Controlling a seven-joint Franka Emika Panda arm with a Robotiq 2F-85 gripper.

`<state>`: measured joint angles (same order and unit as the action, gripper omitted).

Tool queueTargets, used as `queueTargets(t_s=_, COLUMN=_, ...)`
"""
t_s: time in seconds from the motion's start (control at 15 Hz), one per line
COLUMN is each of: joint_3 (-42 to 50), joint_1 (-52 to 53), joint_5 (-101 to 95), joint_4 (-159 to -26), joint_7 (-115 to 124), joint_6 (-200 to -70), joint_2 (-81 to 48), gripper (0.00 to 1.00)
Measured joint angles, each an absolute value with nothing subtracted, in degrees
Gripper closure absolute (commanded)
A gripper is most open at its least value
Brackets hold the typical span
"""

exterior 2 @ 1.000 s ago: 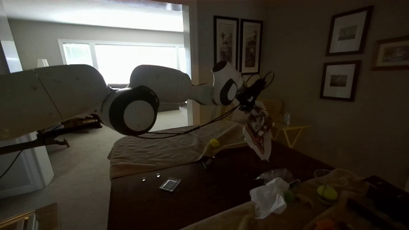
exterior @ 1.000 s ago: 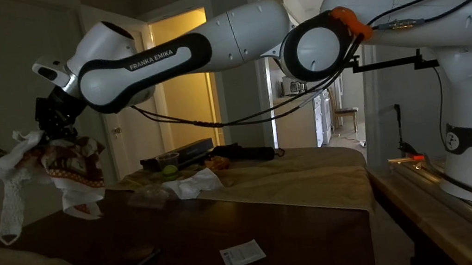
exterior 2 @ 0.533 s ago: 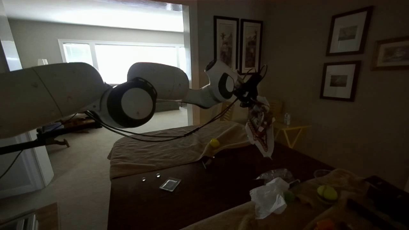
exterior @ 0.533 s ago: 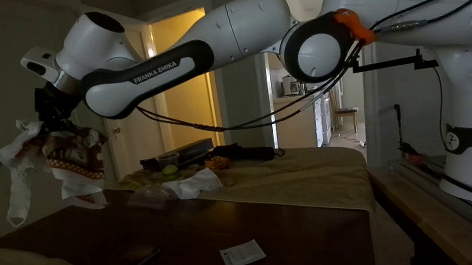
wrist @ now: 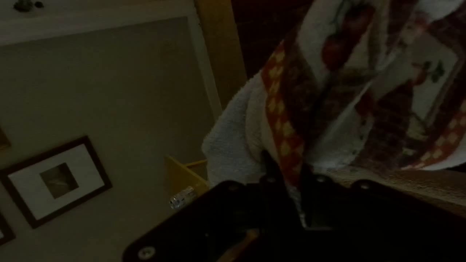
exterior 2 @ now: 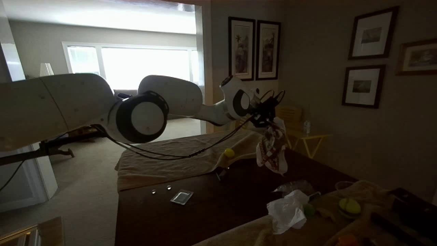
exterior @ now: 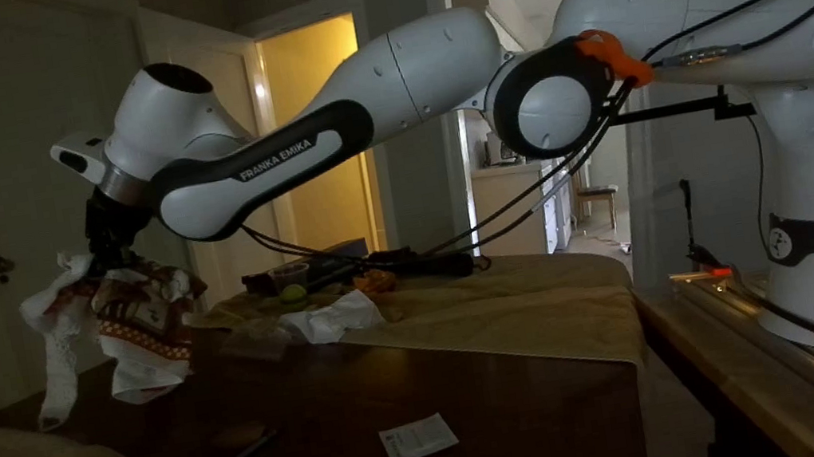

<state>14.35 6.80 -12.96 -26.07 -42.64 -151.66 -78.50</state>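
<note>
The pincer (wrist: 287, 167) is clamped on a patterned towel (wrist: 382, 120), a fold of it squeezed in the grip. In both exterior views the towel hangs at roughly six o'clock from the pincer; the light is too dim to be sure whether its hem clears the table (exterior: 304, 405). In an exterior view, a yellow object (exterior 2: 229, 152) lies at nine o'clock from the towel, a flat packet (exterior 2: 182, 197) at eight, and a crumpled white sheet (exterior 2: 286, 212) between five and six.
</note>
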Motion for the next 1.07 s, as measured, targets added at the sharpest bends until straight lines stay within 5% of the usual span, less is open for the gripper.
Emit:
queueTargets(t_s=0.73, joint_3=21.99, joint_1=7.12, joint_5=-17.14, joint_4=-25.63, joint_7=-35.29, joint_6=-159.52, joint_2=-78.1, gripper=0.97)
queueTargets(t_s=1.07, joint_3=10.37, joint_1=6.11, joint_5=-16.63, joint_4=-26.82, joint_7=-36.04, joint_6=-154.87, joint_2=-80.09, gripper=0.97)
